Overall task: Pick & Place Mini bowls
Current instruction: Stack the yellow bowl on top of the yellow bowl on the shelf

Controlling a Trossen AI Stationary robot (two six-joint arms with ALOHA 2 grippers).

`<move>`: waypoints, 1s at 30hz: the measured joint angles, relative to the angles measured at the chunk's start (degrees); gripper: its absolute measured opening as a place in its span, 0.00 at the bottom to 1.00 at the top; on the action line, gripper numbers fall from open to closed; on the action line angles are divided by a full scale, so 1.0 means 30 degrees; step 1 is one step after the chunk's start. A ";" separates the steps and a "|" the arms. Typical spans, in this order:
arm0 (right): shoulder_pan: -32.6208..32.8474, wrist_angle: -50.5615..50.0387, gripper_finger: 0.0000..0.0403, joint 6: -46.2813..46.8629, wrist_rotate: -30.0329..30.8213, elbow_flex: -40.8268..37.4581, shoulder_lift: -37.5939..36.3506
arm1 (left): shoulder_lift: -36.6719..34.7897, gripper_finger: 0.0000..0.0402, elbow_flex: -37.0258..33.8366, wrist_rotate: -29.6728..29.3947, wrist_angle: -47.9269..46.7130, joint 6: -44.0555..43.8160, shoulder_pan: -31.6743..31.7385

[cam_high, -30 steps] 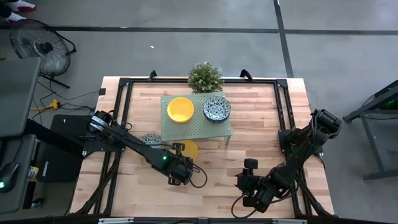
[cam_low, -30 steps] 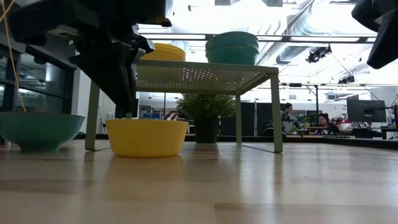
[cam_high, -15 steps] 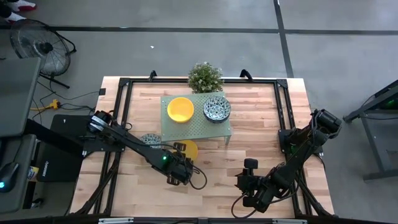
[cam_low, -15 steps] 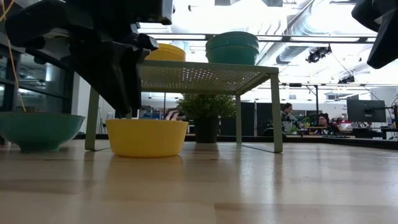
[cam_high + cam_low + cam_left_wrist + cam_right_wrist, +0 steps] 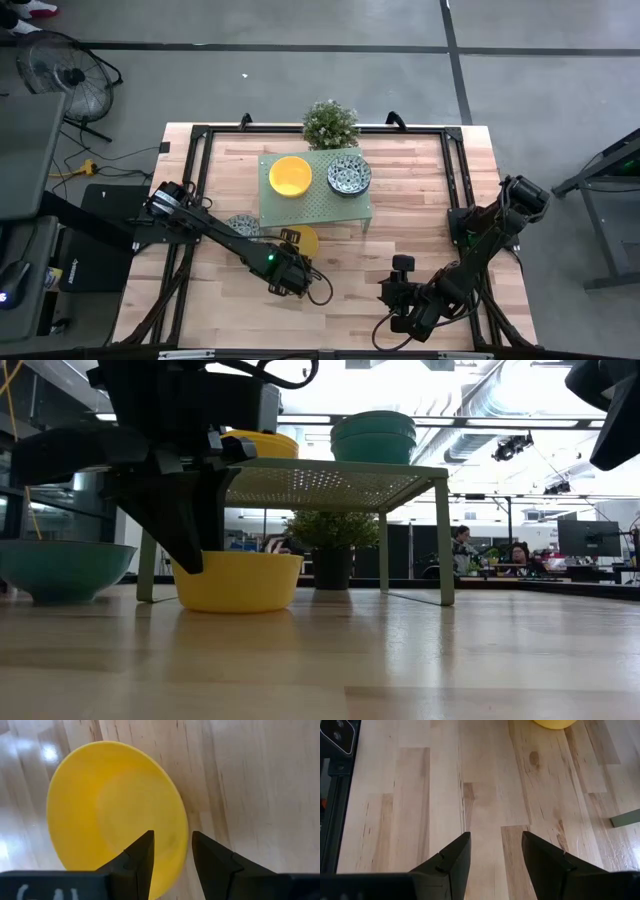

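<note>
I have the left gripper (image 5: 171,851) over the yellow bowl (image 5: 304,239) on the table (image 5: 420,240), just in front of the green rack (image 5: 318,203); its fingers (image 5: 140,855) stand apart astride the bowl's rim, gripping nothing that I can see. A patterned bowl (image 5: 242,225) sits on the table beside the rack's left edge. On the rack I see a second yellow bowl (image 5: 290,176) and a second patterned bowl (image 5: 349,175); from table level the patterned one looks like a stack of two. My right gripper (image 5: 492,851) waits near the front right, fingers wide and empty. I judge the task partway: two bowls down here remain to place.
</note>
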 joint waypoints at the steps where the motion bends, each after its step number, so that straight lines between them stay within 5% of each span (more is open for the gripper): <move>1: -0.0002 0.0005 0.41 0.0002 0.0006 0.0000 0.0000 | 0.0000 0.32 0.0000 -0.0006 -0.0059 0.0011 0.0000; 30: 0.0020 0.0138 0.41 -0.0006 -0.0034 0.0000 0.0000 | 0.1158 0.29 -0.0004 0.0910 0.0429 -0.0032 0.0240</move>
